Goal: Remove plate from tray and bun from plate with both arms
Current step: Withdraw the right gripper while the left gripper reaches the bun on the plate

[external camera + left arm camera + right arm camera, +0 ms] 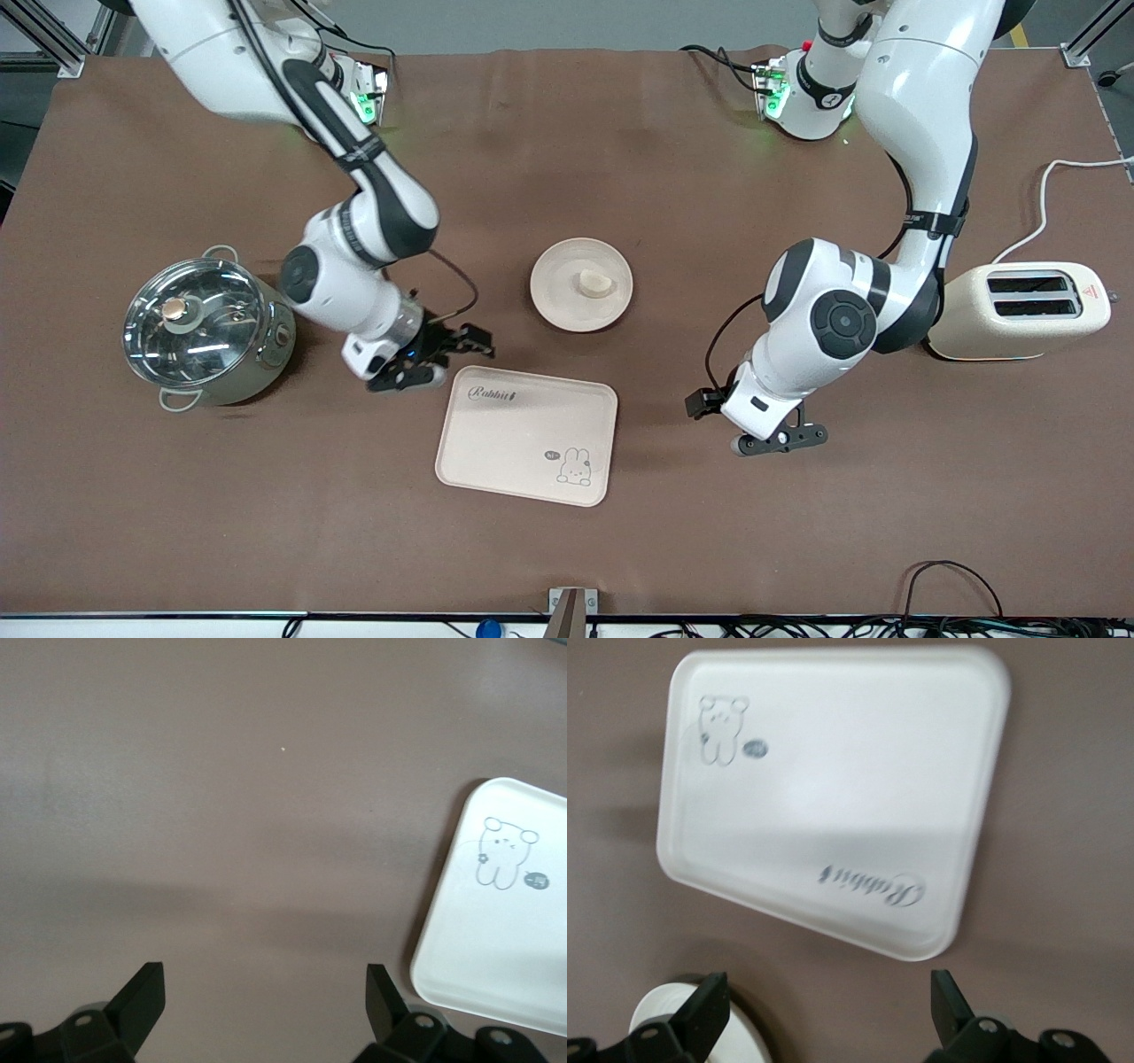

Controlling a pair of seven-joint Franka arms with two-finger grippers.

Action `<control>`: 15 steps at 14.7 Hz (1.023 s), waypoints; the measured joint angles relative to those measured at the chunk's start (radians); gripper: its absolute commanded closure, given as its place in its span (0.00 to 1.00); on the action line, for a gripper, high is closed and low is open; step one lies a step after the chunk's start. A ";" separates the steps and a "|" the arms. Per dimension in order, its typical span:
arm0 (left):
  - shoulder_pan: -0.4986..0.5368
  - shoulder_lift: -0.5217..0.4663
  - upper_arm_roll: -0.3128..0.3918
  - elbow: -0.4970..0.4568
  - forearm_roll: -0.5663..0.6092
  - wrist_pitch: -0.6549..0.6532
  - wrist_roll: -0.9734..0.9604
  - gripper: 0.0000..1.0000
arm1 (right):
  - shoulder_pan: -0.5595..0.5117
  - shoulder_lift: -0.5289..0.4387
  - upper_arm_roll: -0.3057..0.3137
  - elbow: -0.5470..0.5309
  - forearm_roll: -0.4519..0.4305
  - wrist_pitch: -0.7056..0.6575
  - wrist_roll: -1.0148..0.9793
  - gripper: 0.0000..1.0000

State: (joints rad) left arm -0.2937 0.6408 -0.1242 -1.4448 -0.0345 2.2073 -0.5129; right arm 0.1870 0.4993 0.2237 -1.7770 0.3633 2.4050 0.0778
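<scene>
The round cream plate (560,299) lies mid-table with the small pale bun (595,283) on it. My right gripper (447,357) is open and empty, well above the table between the pot and the tray's lettered corner. In the right wrist view my right gripper (828,988) spans bare cloth, and the plate's rim (660,1014) shows beside one finger. My left gripper (780,439) is open and empty over bare table, toward the left arm's end from the tray. In the left wrist view my left gripper (261,979) has only cloth between its fingers.
A rectangular cream tray with a rabbit drawing (527,434) lies nearer the front camera than the plate; it also shows in the wrist views (833,797) (496,939). A steel pot with a glass lid (205,323) stands at the right arm's end, a cream toaster (1019,310) at the left arm's end.
</scene>
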 measured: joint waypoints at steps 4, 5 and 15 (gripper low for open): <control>-0.065 -0.035 -0.015 0.002 0.000 -0.021 -0.092 0.00 | -0.099 -0.006 -0.077 0.155 -0.079 -0.307 -0.065 0.00; -0.091 -0.042 -0.016 0.002 0.000 -0.027 -0.129 0.00 | -0.136 -0.017 -0.082 0.179 -0.109 -0.369 -0.071 0.00; -0.396 0.028 -0.014 -0.024 0.044 -0.033 -0.540 0.00 | -0.328 -0.382 -0.091 0.215 -0.323 -0.797 -0.192 0.00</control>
State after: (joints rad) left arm -0.6895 0.6684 -0.1378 -1.4692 0.0093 2.1740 -1.0529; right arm -0.1409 0.1172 0.1330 -1.5623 0.0405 1.6078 -0.1138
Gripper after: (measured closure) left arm 0.000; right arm 0.000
